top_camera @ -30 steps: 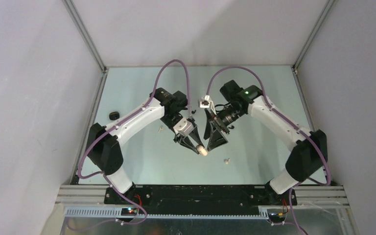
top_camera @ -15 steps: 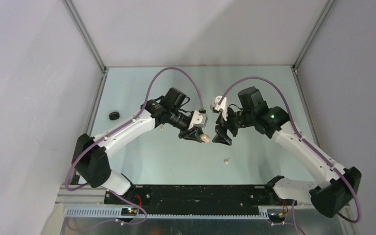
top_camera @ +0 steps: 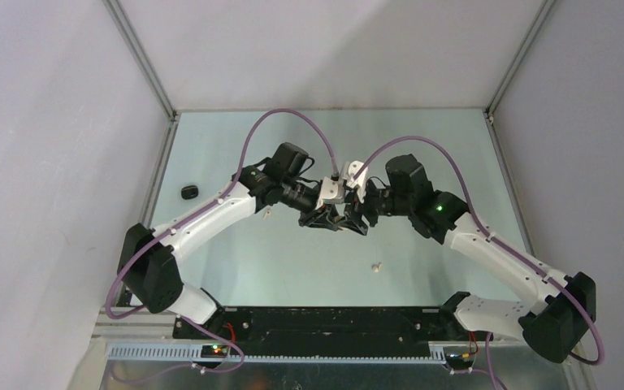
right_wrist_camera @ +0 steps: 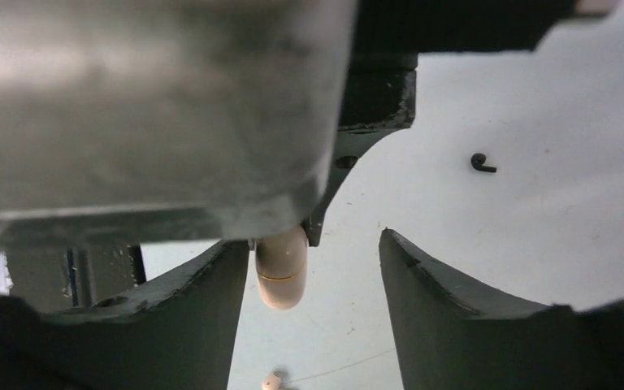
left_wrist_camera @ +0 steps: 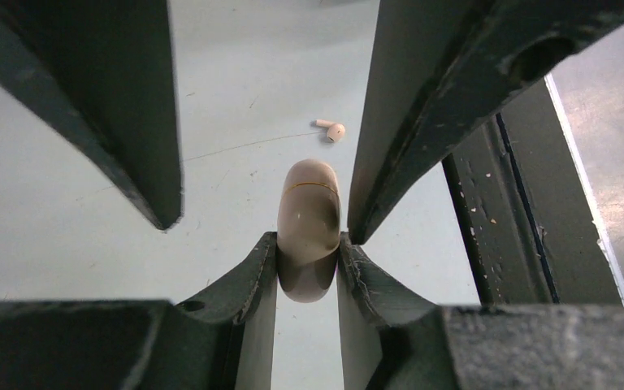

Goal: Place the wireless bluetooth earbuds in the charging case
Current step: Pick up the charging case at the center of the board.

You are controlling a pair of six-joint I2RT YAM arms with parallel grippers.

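My left gripper (left_wrist_camera: 309, 245) is shut on a cream-white, closed charging case (left_wrist_camera: 308, 213) and holds it above the table. My right gripper (right_wrist_camera: 313, 244) is open, and its jaws straddle the free end of the case (right_wrist_camera: 281, 275) without clearly touching it. In the top view the two grippers meet nose to nose, left (top_camera: 330, 220) and right (top_camera: 356, 221), and hide the case. One cream earbud (top_camera: 377, 265) lies on the table in front of them and also shows in the left wrist view (left_wrist_camera: 331, 129). Another cream earbud (top_camera: 266, 214) lies under the left arm. A black earbud (right_wrist_camera: 481, 163) lies on the table.
A small black object (top_camera: 188, 192), possibly a second case, lies near the table's left edge. Grey walls with metal frame rails (top_camera: 161, 97) enclose the table on three sides. The black base rail (top_camera: 333, 321) runs along the near edge.
Both arms swung inward. My right gripper moved left until its open jaws reached the end of the case held by my left gripper. The earbuds on the table have not moved.
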